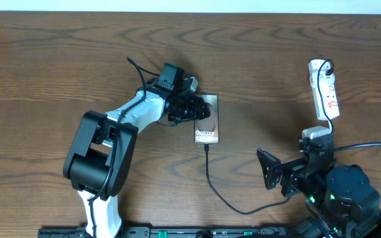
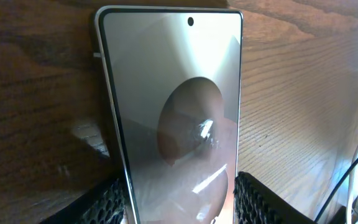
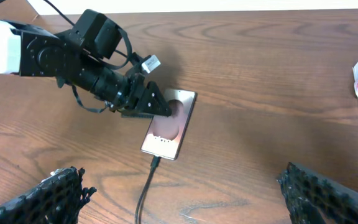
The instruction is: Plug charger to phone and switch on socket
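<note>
The wooden counter (image 1: 58, 53) gives the phone (image 1: 208, 122) little to hold on to, and that looks like the main worry. The left gripper (image 1: 192, 111) comes in from the phone's left and hovers just over it, fingers (image 2: 260, 199) part open. A touch or twist as it moves could drag the phone and tug the lead loose. The right gripper (image 1: 276, 175) hangs spread wide and empty, right of the phone and nearer the robot. The socket (image 1: 325, 89) lies well to the phone's right, its switch too small to make out. I'd guess a gripper that wide could miss the switch or shove the strip. The charger (image 3: 145, 190) runs slack from the phone's near end, where its tip (image 3: 156, 163) meets the phone. Whether it is fully seated I cannot tell.
</note>
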Available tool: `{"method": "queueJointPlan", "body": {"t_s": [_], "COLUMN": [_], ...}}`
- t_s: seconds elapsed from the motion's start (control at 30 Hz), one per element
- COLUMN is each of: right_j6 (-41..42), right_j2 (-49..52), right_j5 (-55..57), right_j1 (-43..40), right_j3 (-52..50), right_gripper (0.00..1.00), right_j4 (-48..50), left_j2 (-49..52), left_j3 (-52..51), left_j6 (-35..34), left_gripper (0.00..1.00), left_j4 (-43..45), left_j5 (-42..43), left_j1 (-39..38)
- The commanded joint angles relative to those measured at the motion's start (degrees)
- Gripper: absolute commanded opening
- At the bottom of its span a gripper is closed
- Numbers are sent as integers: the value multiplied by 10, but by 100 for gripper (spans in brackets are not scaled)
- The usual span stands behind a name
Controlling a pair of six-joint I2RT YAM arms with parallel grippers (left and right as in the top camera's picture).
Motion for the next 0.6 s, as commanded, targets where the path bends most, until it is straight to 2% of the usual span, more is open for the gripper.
{"method": "queueJointPlan", "body": {"t_s": [0.0,0.33,0.43,0.5,0.57], "right_j6": [8,8,8,8,8], "right_j2": [2,4,4,4,4], "right_j5": [2,2,3,8,23], "right_j1": [-7,-7,-7,-7,-7], "right_j3": [4,4,4,4,3], "right_gripper": [99,99,99,99,99], "right_j4": [1,0,-6,-16,-25], "left_j2": [47,46,31,-8,-49], "left_j3": [-32,-32,-32,-32,-32], "left_j6": [5,3,22,31,31], "left_gripper": [58,59,67,72,73], "left_j4": [-22,-22,-34,-70,-103], "left_j5": [-116,-116,-117,-163,-208], "left_j1": [9,9,14,23,27]}}
